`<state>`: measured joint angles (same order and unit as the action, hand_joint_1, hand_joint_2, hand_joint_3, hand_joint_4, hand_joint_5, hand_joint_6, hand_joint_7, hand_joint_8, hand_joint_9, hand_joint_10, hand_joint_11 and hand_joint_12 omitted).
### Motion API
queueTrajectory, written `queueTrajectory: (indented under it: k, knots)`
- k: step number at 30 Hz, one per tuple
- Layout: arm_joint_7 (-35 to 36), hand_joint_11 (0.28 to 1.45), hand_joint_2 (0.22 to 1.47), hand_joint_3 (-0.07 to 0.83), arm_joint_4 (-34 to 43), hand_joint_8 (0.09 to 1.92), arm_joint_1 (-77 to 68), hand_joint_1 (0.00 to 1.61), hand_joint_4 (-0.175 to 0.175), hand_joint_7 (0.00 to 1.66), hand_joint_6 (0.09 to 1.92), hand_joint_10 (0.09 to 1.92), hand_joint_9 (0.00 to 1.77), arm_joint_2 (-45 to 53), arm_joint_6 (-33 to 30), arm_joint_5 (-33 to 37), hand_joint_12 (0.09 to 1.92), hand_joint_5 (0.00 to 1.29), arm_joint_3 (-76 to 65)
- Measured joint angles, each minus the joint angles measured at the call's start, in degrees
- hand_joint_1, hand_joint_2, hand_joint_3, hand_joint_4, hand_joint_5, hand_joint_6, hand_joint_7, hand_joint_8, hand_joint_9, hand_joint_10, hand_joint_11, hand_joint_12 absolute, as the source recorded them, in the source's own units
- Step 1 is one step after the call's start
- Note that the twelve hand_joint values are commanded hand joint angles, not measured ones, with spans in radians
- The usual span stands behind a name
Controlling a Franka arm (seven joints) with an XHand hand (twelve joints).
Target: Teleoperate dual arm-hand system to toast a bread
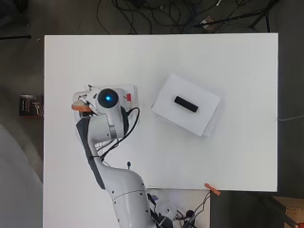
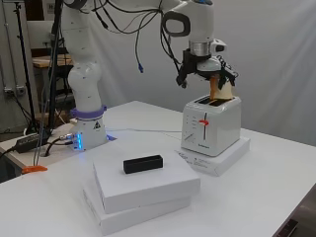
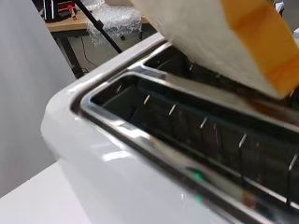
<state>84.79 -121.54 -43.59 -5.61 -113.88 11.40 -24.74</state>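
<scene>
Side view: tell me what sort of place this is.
Most likely a robotics lab or workshop, not a kitchen. The arm is fixed to a white table, loose cables hang overhead, and the toaster sits on a flat white box before a plain backdrop.

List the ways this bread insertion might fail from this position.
1. The bread slice hangs tilted over the toaster, its lower corner near the metal rim between the two slots; it may catch there instead of dropping in.
2. The hand holds the slice only at its top, so a snag could twist it out of the fingers.
3. The toaster sits on a flat white box; a downward shove might shift it.
</scene>
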Motion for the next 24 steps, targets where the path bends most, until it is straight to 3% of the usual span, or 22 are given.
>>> queueTrajectory:
  k: [1,2,4,5,7,11,24]
  knots:
    - [-0.2,0.69,1.27,-0.004,0.4,1.09,0.0,1.08,-0.067,0.96,1.41,0.53,1.17,-0.1,0.3,0.0,0.43,0.59,0.2]
    - [-0.4,0.7,1.26,-0.001,0.6,1.17,0.1,1.14,-0.12,0.94,1.4,0.44,1.2,-0.2,0.7,0.0,0.35,0.59,0.2]
    - [-0.3,0.75,1.29,0.001,0.7,0.73,0.3,0.95,0.063,1.04,1.46,0.31,1.26,-0.3,0.9,0.9,0.26,0.62,0.0]
    - [-0.3,0.76,1.29,0.001,0.8,0.52,0.4,0.89,0.118,1.11,1.47,0.27,1.28,-0.3,0.9,1.7,0.24,0.63,-0.1]
    - [-0.3,0.78,1.3,-0.001,1.5,0.26,0.7,0.85,0.162,1.21,1.47,0.21,1.31,-0.4,0.9,3.0,0.22,0.65,-0.4]
    - [-1.0,0.79,1.31,-0.002,2.1,0.11,1.1,0.83,0.175,1.25,1.49,0.16,1.32,-1.3,1.4,4.2,0.2,0.64,-0.3]
    - [0.5,0.81,1.28,0.0,-1.6,0.09,2.6,0.85,0.175,1.34,1.44,0.19,1.37,-1.1,-1.2,3.9,0.23,0.67,-0.3]
